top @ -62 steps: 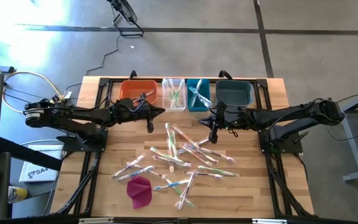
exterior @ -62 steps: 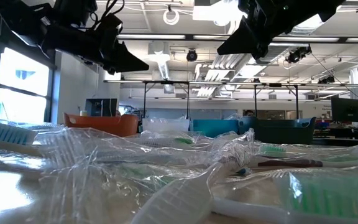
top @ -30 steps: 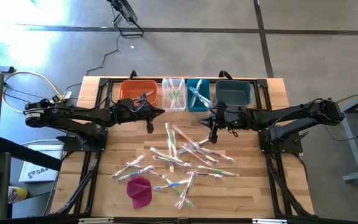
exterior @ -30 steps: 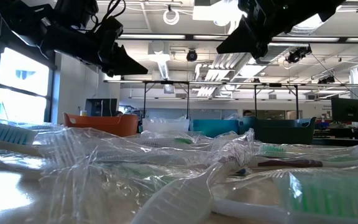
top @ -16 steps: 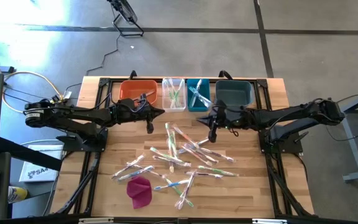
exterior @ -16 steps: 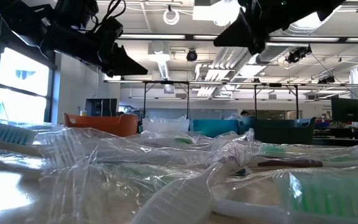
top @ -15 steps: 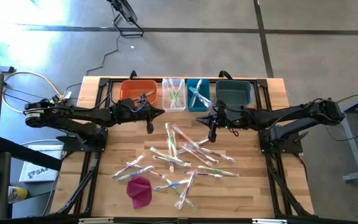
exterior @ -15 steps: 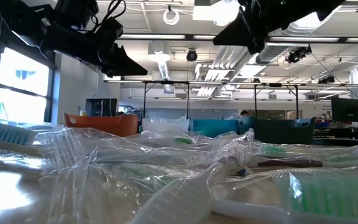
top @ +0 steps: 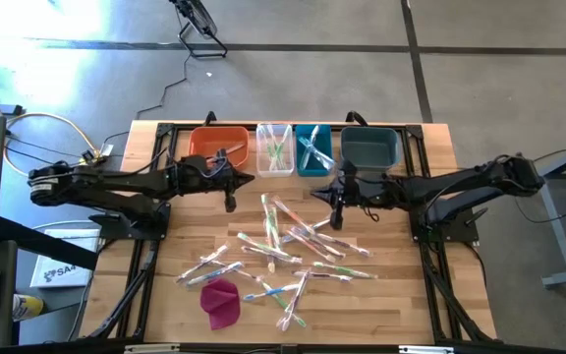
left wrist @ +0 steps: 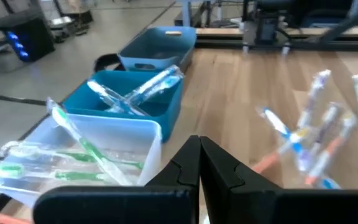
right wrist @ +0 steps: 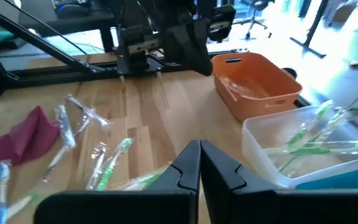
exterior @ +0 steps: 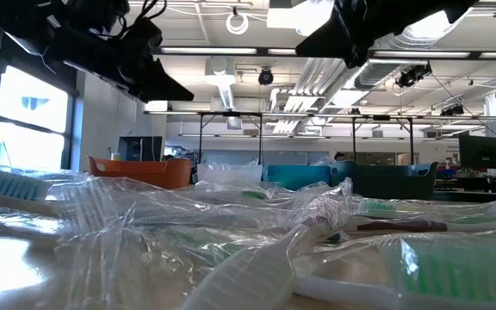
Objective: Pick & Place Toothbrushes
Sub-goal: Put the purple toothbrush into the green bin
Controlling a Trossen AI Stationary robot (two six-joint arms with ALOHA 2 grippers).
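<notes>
Overhead, left gripper (top: 230,204) and right gripper (top: 336,218) both closed, empty, hovering at 12 o'clock of the wrapped toothbrushes (top: 283,246) scattered on table (top: 401,295)

A: Where is the table (top: 401,285) bare?

B: Down both side edges and between the bins and the pile.

A: What blocks the way?

B: Four bins (top: 293,147) line the far edge; toothbrushes (top: 288,246) litter the middle, a magenta cloth (top: 221,301) beside them. Both arms hang over the bare strip.
</notes>
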